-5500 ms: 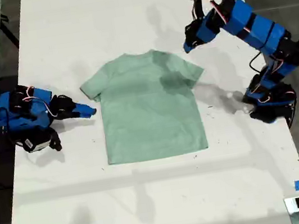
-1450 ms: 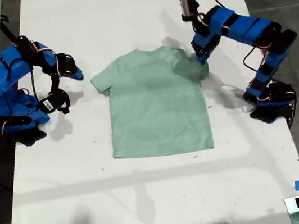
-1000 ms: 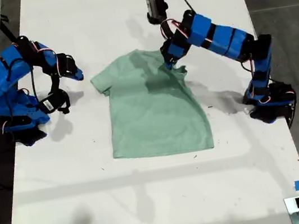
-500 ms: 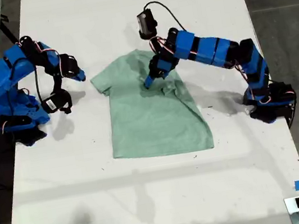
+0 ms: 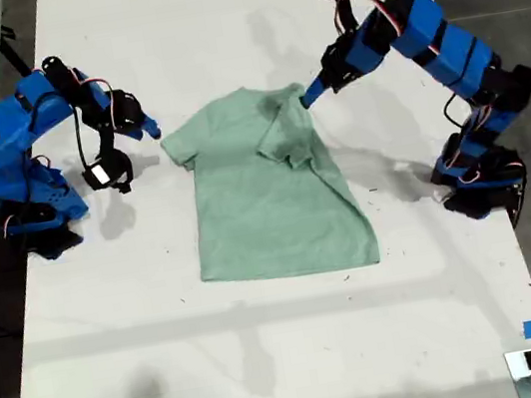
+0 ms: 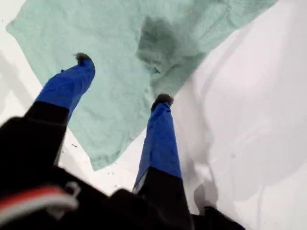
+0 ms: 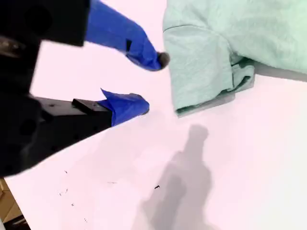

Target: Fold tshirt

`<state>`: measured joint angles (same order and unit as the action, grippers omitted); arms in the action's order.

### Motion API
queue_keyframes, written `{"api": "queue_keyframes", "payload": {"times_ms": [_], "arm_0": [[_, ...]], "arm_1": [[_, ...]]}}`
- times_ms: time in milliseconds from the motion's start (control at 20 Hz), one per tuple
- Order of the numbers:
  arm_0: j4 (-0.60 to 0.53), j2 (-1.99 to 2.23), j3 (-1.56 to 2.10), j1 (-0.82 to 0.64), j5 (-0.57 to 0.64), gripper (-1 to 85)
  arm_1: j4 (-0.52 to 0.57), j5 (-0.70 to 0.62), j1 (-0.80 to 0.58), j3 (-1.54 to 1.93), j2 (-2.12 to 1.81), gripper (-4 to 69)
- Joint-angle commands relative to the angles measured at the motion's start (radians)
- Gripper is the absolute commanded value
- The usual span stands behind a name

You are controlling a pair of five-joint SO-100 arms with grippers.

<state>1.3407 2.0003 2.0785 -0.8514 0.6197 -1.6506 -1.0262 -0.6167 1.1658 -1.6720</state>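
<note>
mint tshirt (image 5: 271,198) flat, one sleeve folded inward.

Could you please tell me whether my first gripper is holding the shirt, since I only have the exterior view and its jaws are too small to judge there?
Observer: No. The first wrist view shows my first gripper open, with nothing between its jaws and the tshirt below it.
Operator: Thank you. Has the second gripper taken hold of the other sleeve?
Observer: No. In the second wrist view my second gripper is open beside the sleeve, with only bare table between its jaws.
</note>
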Motion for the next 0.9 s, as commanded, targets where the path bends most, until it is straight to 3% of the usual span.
{"api": "queue_keyframes", "payload": {"times_ms": [0,250,600,750,800,850], "arm_0": [[0.003,-0.081,-0.121,-0.031,0.04,30.8],[-0.006,-0.305,-0.219,-0.08,0.091,33.4],[-0.163,-0.581,-0.201,-0.118,0.115,32.5],[-0.175,-0.692,-0.25,-0.109,0.118,30.8],[-0.17,-0.703,-0.261,-0.124,0.124,19.8],[-0.17,-0.709,-0.264,-0.138,0.14,3.3]], "arm_1": [[0.006,0.025,0.029,0.077,-0.107,25.8],[0.015,0.041,0.055,0.155,-0.176,24.8],[0.026,0.049,0.06,0.27,-0.293,24.4],[0.035,0.058,0.06,0.318,-0.341,24.3],[0.038,0.061,0.06,0.333,-0.357,24.2],[0.041,0.066,0.061,0.35,-0.373,24.2]]}}
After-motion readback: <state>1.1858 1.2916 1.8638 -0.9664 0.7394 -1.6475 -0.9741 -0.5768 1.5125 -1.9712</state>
